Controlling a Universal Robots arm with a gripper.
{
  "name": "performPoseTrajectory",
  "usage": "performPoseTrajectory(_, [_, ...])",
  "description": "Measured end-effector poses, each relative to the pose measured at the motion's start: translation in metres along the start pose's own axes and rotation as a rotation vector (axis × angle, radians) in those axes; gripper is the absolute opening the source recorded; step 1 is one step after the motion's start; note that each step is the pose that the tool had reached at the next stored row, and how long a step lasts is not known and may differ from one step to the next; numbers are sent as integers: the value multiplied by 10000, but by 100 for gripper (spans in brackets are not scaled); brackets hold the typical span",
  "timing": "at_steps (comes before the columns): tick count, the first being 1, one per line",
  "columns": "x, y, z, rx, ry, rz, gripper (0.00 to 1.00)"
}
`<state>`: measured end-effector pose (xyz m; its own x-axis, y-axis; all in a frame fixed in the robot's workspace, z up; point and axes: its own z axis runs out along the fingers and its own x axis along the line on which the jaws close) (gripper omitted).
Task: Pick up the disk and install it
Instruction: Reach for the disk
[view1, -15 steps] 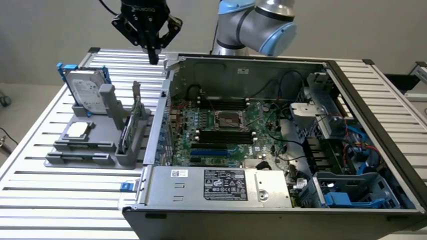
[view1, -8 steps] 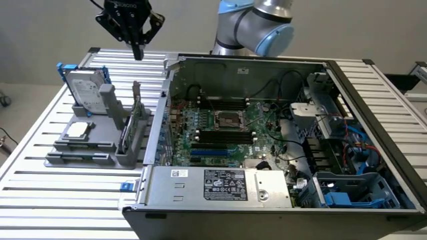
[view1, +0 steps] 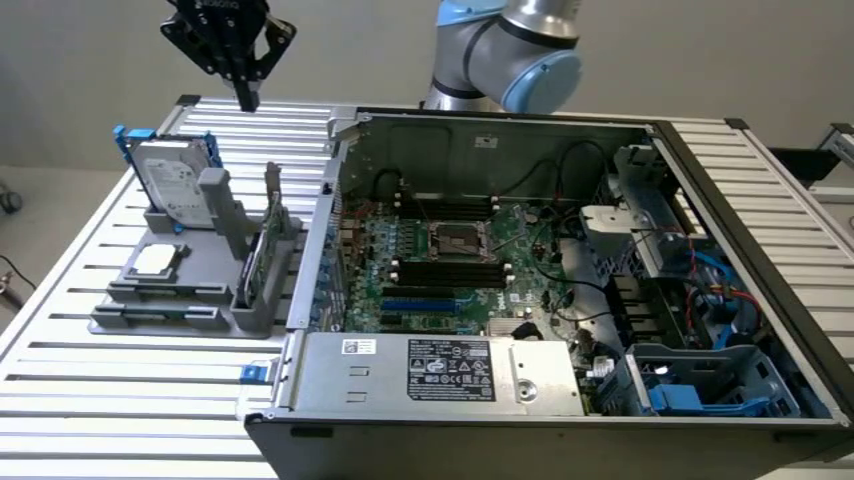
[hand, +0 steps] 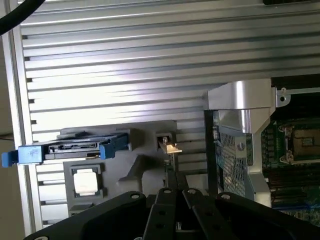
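The disk (view1: 174, 182) stands upright in a grey holder (view1: 187, 300) on the slatted table, at the exterior view's left. It is silver-grey with a white label and a blue frame along its edges. The wrist view looks down on the disk (hand: 75, 149) edge-on, with blue tabs at both ends. My gripper (view1: 248, 100) hangs high above the table, beyond the holder and clear of the disk. Its black fingers point down, shut together with nothing between them. In the wrist view the gripper (hand: 173, 184) shows its dark fingers pressed together.
An open computer case (view1: 534, 280) with its motherboard (view1: 454, 250) fills the exterior view's right. A silver power-supply box (view1: 441, 370) with a white label sits at its front. The holder also carries a small square chip (view1: 156, 260) and an upright card (view1: 274, 235).
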<state>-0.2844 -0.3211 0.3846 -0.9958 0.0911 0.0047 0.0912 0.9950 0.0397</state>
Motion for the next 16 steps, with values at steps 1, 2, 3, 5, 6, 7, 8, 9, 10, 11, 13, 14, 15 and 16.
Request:
performPoseTrajectory(1, [46, 12, 2, 4, 7, 0, 11])
performPoseTrajectory(2, [92, 23, 4, 10, 18, 1, 11])
performPoseTrajectory(3, [139, 34, 5, 17, 30, 1, 11])
performPoseTrajectory(5, [233, 53, 9, 35, 67, 3, 11])
performPoseTrajectory(6, [279, 61, 11, 47, 91, 4, 11])
performPoseTrajectory(7, [325, 68, 12, 60, 115, 5, 11])
performPoseTrajectory(8, [369, 73, 15, 72, 137, 5, 11])
performPoseTrajectory(9, [419, 78, 18, 86, 164, 7, 11])
performPoseTrajectory(10, [464, 82, 22, 99, 188, 8, 11])
performPoseTrajectory(11, [511, 85, 26, 111, 212, 9, 11])
performPoseTrajectory(13, [602, 88, 34, 136, 260, 11, 11])
performPoseTrajectory(14, [646, 89, 38, 147, 282, 11, 11])
performPoseTrajectory(15, [691, 91, 41, 159, 304, 13, 11])
performPoseTrajectory(16, [740, 93, 46, 171, 328, 14, 11])
